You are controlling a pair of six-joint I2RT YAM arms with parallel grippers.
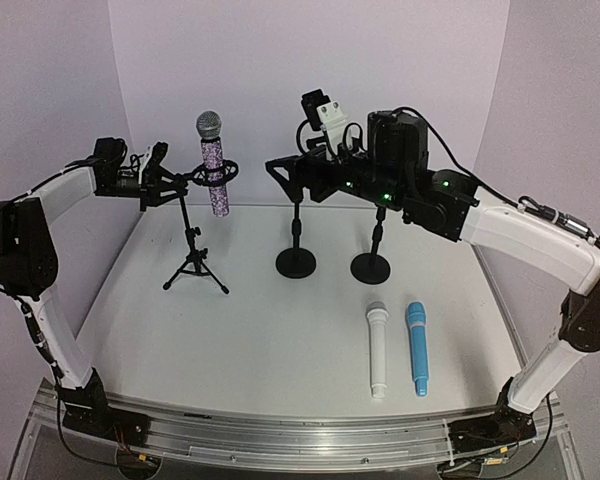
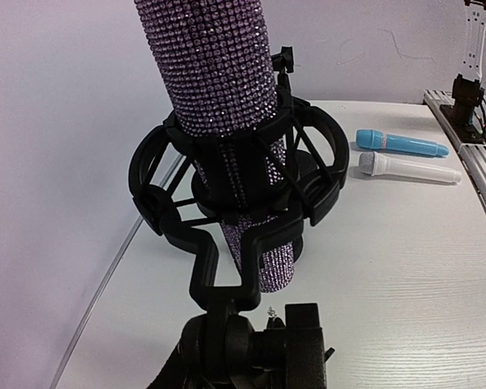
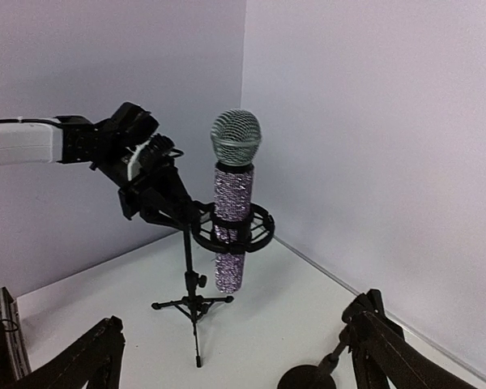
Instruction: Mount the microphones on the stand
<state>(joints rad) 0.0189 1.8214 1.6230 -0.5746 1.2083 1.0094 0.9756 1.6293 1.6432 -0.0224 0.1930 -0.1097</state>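
Left arm (image 1: 50, 200) is raised with the elbow bent. The left gripper (image 1: 165, 185) looks pinched onto the top joint of the tripod stand (image 1: 193, 250), right under the shock mount (image 2: 150, 174). The purple-glitter microphone (image 1: 216, 175) sits upright in that mount, just past those fingertips. Right arm (image 1: 520, 235) is stretched across toward it. The right gripper (image 1: 280, 172) hangs in the air with its fingers (image 3: 85, 356) spread wide and nothing between them. The white microphone (image 1: 377, 350) and light blue microphone (image 1: 416, 348) lie side by side on the table (image 1: 280, 340), well away from both grippers.
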